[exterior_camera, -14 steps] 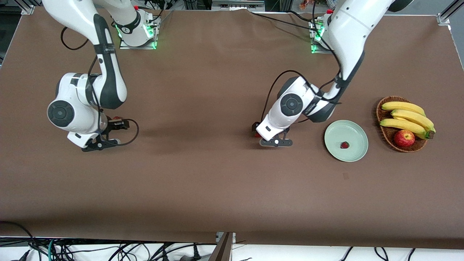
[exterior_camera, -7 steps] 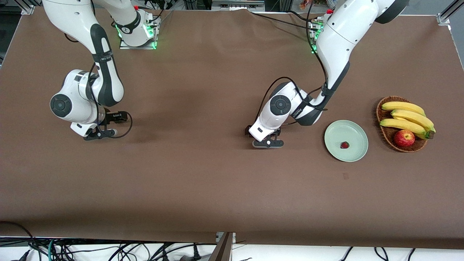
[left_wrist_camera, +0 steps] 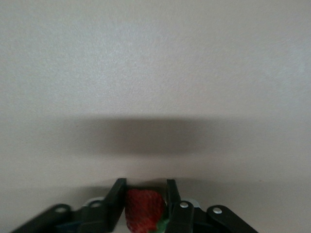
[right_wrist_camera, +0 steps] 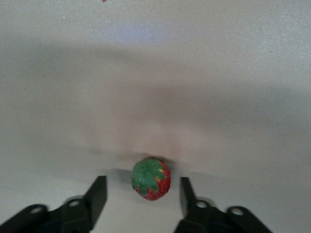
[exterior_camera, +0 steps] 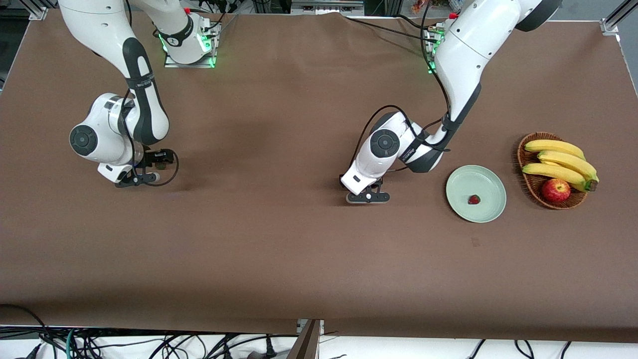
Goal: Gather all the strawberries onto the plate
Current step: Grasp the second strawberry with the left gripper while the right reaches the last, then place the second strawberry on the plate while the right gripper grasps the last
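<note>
Left tool (left_wrist_camera: 144,206) has dropped lower, clamped on a strawberry (left_wrist_camera: 143,209); right tool (right_wrist_camera: 142,196) also lower, spread around another strawberry (right_wrist_camera: 151,179).

A robotics lab: two bolted-down arms, a brown-covered table (exterior_camera: 279,249), aluminium framing (exterior_camera: 615,17) and loose cables (exterior_camera: 75,339).

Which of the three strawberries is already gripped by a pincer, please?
The strawberry pinched in the left pincer. Another strawberry lies free between the right pincer's open fingers; the third sits in the plate.
</note>
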### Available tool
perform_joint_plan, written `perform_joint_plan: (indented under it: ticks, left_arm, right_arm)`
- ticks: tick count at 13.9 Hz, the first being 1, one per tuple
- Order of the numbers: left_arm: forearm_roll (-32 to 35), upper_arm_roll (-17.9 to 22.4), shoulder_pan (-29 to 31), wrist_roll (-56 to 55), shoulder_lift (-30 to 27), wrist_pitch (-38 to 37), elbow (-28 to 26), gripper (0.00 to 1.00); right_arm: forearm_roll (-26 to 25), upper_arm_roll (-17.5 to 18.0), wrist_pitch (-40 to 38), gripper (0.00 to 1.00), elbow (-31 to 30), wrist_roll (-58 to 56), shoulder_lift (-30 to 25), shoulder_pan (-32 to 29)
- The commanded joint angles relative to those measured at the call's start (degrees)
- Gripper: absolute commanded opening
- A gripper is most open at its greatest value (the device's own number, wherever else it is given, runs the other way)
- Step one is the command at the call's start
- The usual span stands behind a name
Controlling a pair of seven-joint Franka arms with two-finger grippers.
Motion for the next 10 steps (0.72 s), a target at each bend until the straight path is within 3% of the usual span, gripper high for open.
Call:
perform_joint_plan:
  ticks: [1, 5, 7, 10]
  left_arm:
    - [1.12, 0.54, 0.81, -0.35, -1.89, -4.96, 0.85, 0.05]
    - [1.21, 0.45, 3.96, 4.55, -7.51, -13.57, 1.02, 0.05]
    - [1.21, 0.45, 7.30, 13.14, -10.41, -20.16, 1.02, 0.06]
    - [1.30, 0.71, 13.36, 30.01, -12.53, -29.40, 1.02, 0.06]
  right_arm:
    - [1.97, 0.60, 1.28, 0.07, -0.45, -1.97, -0.25, -0.56]
    - [2.06, 1.04, 0.23, 0.00, 3.58, -0.05, 0.02, 0.14]
    - [2.15, 6.11, -2.39, 0.00, 10.33, 7.30, 0.80, 0.14]
    - [2.15, 13.76, -11.08, 0.00, 28.32, 25.83, 7.11, 0.23]
